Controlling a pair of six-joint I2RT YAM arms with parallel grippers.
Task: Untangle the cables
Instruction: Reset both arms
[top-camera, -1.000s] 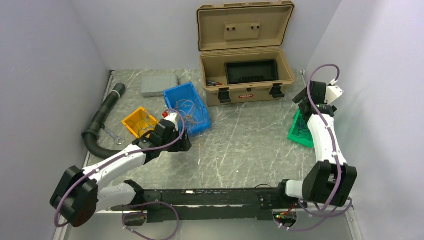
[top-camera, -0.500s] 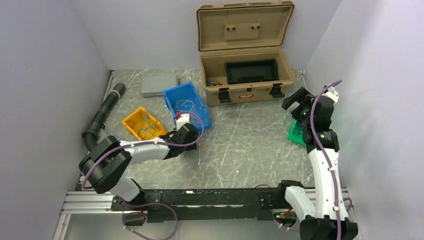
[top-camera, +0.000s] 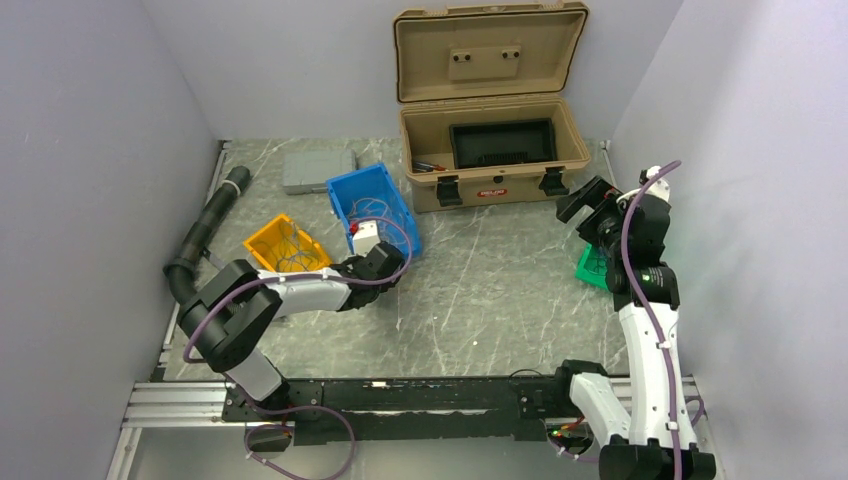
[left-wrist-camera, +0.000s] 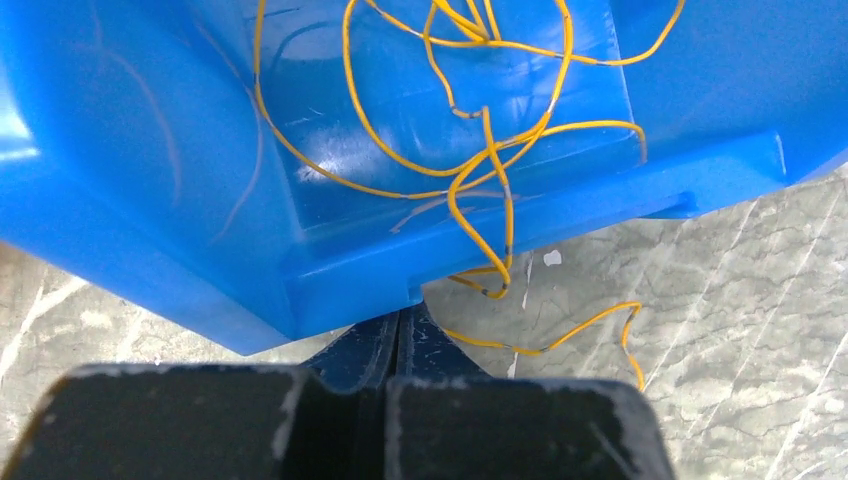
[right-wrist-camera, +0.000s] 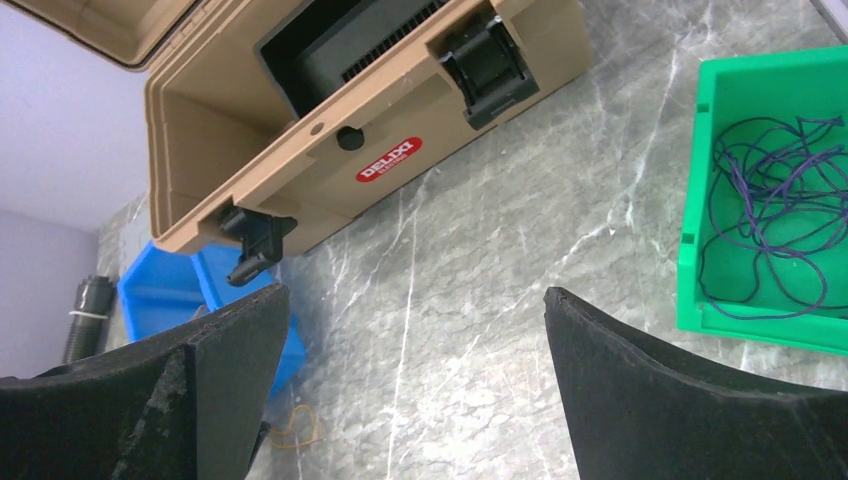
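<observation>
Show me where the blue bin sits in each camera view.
Top external: blue bin left of centre, just left of the tan case.
Left wrist: blue bin fills the upper frame.
Right wrist: blue bin at the lower-left edge.
Shared landmark: the marbled tabletop.

Surface: tabletop (top-camera: 500, 290) in grey marble pattern with white veining.
Bins: blue bin (left-wrist-camera: 150, 150) with yellow cables (left-wrist-camera: 507, 200); green bin (right-wrist-camera: 760, 75) with purple cables (right-wrist-camera: 775, 190); yellow-orange bin (top-camera: 262, 238).
The case (top-camera: 490, 185) is tan with black latches; its label (right-wrist-camera: 387, 159) is red with white lettering.
The hose (top-camera: 205, 235) is black and ribbed.
The flat box (top-camera: 318, 170) is grey.
</observation>
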